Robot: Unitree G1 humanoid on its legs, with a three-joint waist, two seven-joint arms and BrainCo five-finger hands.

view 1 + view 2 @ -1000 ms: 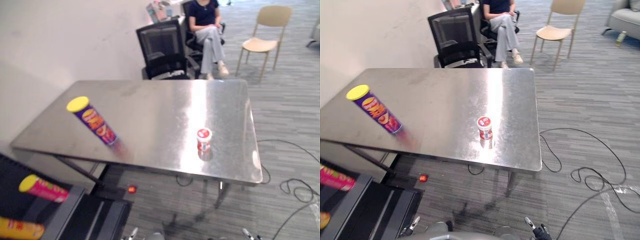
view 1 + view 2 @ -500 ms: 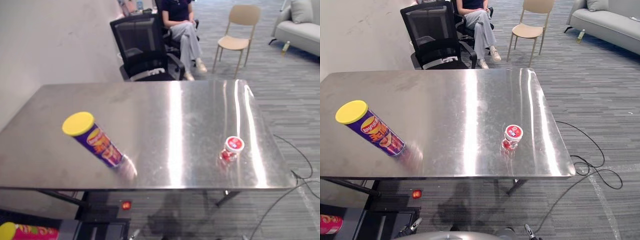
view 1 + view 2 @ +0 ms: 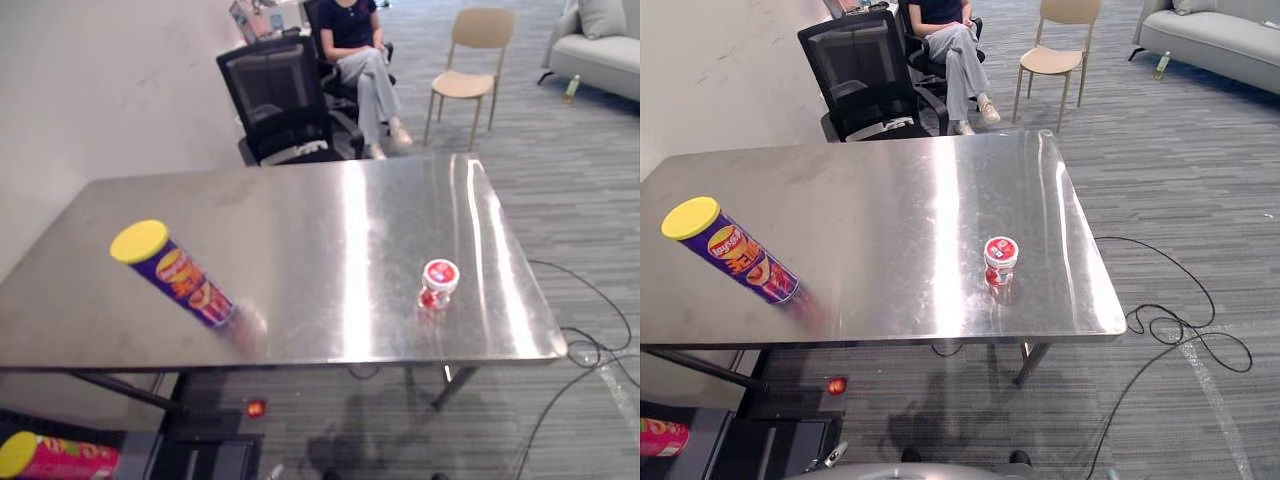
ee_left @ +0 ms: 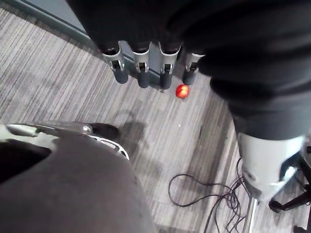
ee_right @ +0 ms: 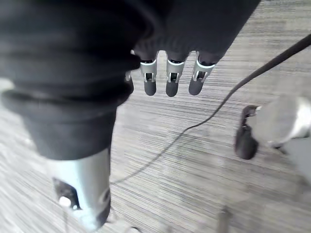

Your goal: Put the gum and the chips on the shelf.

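Note:
A purple chips can (image 3: pixel 175 275) with a yellow lid stands near the left front of the steel table (image 3: pixel 330 210). The gum, a small white tub (image 3: pixel 438 283) with a red lid, stands near the table's right front. Below the table's left end is a dark shelf (image 3: pixel 760 445); a pink can (image 3: pixel 60 457) lies on it. My left hand (image 4: pixel 142 73) hangs over the carpet, fingers straight and holding nothing. Low over the floor, my right hand (image 5: pixel 172 80) is open and empty as well.
Behind the table stand a black office chair (image 3: pixel 275 100), a seated person (image 3: pixel 365 50), a tan chair (image 3: pixel 465 60) and a sofa (image 3: pixel 605 50). A wall runs along the left. Cables (image 3: pixel 1170 320) lie right of the table; a small red thing (image 3: pixel 255 408) lies under it.
The whole picture has swung and shifted, so the camera moved. The chips can and the gum tub keep their places on the table.

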